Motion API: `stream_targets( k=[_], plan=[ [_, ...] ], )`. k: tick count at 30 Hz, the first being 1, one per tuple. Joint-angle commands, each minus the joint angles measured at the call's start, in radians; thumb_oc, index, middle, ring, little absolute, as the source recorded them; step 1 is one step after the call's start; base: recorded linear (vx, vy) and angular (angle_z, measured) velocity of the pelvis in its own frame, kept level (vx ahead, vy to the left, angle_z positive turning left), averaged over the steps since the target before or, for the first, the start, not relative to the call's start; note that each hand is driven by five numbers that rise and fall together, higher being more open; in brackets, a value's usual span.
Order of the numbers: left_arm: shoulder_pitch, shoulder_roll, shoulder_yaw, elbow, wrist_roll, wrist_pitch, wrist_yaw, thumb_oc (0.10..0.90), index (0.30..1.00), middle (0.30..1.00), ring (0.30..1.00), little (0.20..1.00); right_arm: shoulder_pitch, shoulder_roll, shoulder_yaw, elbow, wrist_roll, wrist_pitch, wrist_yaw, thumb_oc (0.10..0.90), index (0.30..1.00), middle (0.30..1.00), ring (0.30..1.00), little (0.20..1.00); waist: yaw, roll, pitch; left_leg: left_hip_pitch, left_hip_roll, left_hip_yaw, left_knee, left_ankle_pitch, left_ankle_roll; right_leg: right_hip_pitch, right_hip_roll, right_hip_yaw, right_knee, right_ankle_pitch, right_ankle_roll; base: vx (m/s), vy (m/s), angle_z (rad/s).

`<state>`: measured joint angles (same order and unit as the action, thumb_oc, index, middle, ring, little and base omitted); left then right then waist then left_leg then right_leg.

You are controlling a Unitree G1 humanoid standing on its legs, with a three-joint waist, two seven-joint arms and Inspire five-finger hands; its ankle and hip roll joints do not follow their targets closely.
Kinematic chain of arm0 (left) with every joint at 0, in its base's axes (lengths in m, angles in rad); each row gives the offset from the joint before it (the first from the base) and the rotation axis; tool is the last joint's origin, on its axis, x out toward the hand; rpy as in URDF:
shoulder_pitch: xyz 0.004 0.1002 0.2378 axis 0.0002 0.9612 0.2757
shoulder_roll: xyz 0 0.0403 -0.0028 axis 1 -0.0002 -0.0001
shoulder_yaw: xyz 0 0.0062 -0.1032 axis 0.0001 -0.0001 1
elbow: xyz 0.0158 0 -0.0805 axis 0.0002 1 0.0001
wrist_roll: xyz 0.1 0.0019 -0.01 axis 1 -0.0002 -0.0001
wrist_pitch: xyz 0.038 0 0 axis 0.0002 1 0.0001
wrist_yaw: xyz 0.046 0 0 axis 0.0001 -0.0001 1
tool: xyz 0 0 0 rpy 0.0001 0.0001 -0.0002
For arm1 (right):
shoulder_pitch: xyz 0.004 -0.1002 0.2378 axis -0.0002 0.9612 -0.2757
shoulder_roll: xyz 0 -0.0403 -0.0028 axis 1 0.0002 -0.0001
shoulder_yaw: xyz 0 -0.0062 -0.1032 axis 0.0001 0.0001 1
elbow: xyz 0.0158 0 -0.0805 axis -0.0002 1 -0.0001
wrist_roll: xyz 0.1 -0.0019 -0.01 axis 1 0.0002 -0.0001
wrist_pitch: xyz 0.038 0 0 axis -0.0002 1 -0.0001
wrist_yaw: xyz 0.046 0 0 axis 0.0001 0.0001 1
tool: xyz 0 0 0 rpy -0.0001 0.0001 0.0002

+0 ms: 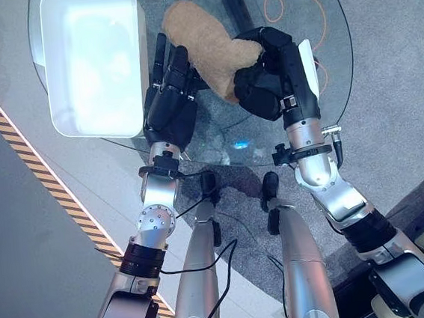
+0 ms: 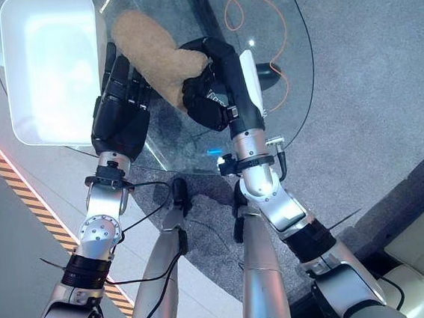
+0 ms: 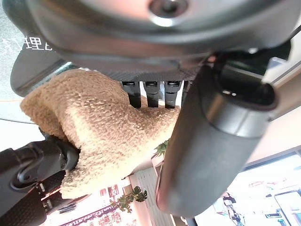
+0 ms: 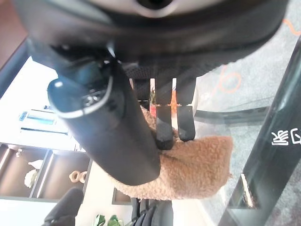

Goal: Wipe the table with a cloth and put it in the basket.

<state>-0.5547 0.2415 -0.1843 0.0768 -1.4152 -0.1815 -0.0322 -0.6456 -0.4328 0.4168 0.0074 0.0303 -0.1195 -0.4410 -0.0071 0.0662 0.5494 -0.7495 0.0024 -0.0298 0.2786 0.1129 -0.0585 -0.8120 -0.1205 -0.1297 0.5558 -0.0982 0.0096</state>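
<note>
Cloth (image 1: 208,43), tan and fuzzy, is upper centre above the glass counter (image 1: 288,16), clamped by the curled right robot hand (image 1: 268,75), its long axis slanting toward the white basket (image 1: 97,61) at upper left, beside the open left robot hand (image 1: 170,95).

Tan fuzzy cloth (image 1: 205,43) in the black right robot hand (image 1: 268,75); white basket (image 1: 94,65) beside the black left robot hand (image 1: 170,103); clear glass bench (image 1: 288,16).
</note>
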Motion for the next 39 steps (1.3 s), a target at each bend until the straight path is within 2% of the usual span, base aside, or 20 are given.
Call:
stream_targets(
  k=[1,20,32,34,35,36,37,39],
  plan=[
    [-0.121,-0.023,-0.023,-0.143,0.005,0.000,-0.107,0.800,0.900,0.900,0.900,0.900,-0.176,0.055,0.023,-0.263,-0.017,-0.119,0.047,0.100,0.300,0.300,0.300,0.200,-0.001,-0.015,-0.029,0.045,-0.059,0.088,0.046,-0.113,0.044,0.064,0.069,-0.017,-0.112,0.014,0.020,0.00,0.000,0.00],
    [-0.127,-0.015,-0.024,-0.143,-0.003,0.015,-0.134,0.800,0.900,0.900,0.900,0.900,-0.198,0.029,0.077,-0.248,0.002,-0.077,0.174,0.100,0.300,0.300,0.300,0.200,0.008,-0.017,-0.029,0.047,-0.064,0.083,0.049,-0.113,0.043,0.067,0.065,-0.026,-0.112,0.013,0.022,0.00,0.000,0.00],
    [-0.127,-0.016,-0.023,-0.137,0.020,0.003,-0.136,0.800,0.900,0.900,0.900,0.900,-0.211,0.012,0.089,-0.244,-0.001,-0.060,0.217,0.100,0.300,0.300,0.300,0.200,0.010,-0.020,-0.029,0.050,-0.067,0.081,0.046,-0.114,0.044,0.070,0.067,-0.029,-0.115,0.013,0.023,0.00,0.000,0.00],
    [-0.128,-0.016,-0.024,-0.139,0.022,-0.010,-0.131,0.668,0.787,0.787,0.787,0.768,-0.212,0.010,0.089,-0.243,0.002,-0.062,0.214,0.100,0.300,0.300,0.300,0.200,0.011,-0.021,-0.029,0.050,-0.068,0.080,0.047,-0.114,0.044,0.069,0.066,-0.030,-0.114,0.014,0.023,0.00,0.000,0.00],
    [-0.129,-0.015,-0.023,-0.139,0.023,-0.012,-0.132,0.385,0.545,0.545,0.545,0.485,-0.213,0.010,0.089,-0.241,0.001,-0.063,0.213,0.100,0.300,0.300,0.300,0.200,0.011,-0.021,-0.029,0.048,-0.068,0.079,0.049,-0.114,0.043,0.068,0.066,-0.029,-0.114,0.014,0.024,0.00,0.000,0.00],
    [-0.129,-0.015,-0.023,-0.140,0.026,-0.015,-0.131,0.317,0.486,0.486,0.486,0.417,-0.214,0.011,0.089,-0.240,0.001,-0.064,0.212,0.100,0.300,0.300,0.300,0.200,0.011,-0.021,-0.029,0.047,-0.068,0.079,0.049,-0.115,0.044,0.067,0.066,-0.029,-0.113,0.014,0.024,0.00,0.000,0.00],
    [-0.132,-0.015,-0.023,-0.140,0.033,-0.025,-0.129,0.100,0.300,0.300,0.300,0.200,-0.213,0.012,0.087,-0.241,0.001,-0.065,0.215,0.100,0.300,0.300,0.300,0.200,0.011,-0.022,-0.029,0.047,-0.068,0.078,0.050,-0.115,0.044,0.067,0.067,-0.029,-0.114,0.014,0.024,0.00,0.000,0.00],
    [-0.133,-0.016,-0.021,-0.142,0.040,-0.027,-0.130,0.100,0.300,0.300,0.300,0.200,-0.213,0.014,0.084,-0.244,-0.001,-0.062,0.218,0.100,0.300,0.300,0.300,0.200,0.010,-0.023,-0.029,0.046,-0.068,0.078,0.050,-0.115,0.043,0.066,0.067,-0.029,-0.114,0.014,0.024,0.00,0.000,0.00]
  ],
)
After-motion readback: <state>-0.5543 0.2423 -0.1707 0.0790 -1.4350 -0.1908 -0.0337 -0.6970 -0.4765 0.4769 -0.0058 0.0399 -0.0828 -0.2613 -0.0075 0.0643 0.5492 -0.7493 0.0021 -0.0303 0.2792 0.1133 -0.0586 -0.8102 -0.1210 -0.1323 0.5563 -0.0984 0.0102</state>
